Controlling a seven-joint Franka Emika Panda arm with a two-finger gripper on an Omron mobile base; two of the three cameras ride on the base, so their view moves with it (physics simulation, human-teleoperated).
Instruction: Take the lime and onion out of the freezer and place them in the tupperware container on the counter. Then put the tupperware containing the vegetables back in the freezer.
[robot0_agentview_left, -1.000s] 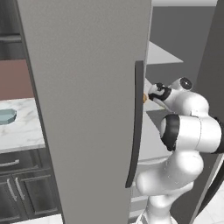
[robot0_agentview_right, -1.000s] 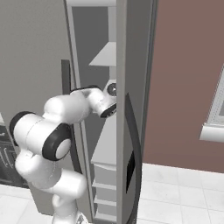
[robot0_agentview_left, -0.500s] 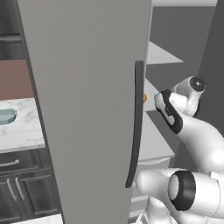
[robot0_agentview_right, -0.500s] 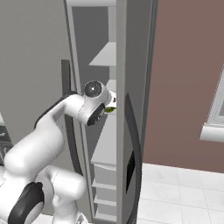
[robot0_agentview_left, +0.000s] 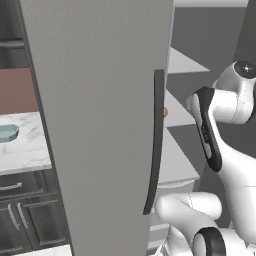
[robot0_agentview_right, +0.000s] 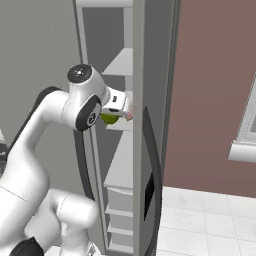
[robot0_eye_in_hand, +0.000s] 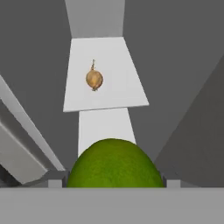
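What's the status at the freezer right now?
Hand closed on lime. Onion sits on freezer shelf. Container waits on counter. Freezer door open beside arm.

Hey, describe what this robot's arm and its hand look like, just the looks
The arm is glossy white with rounded, bulbous segments and dark grey to black joint bands and round caps. The hand is a small white boxy block; its jaws are hidden by the fruit. No cables are visible, only small markings on the round caps.
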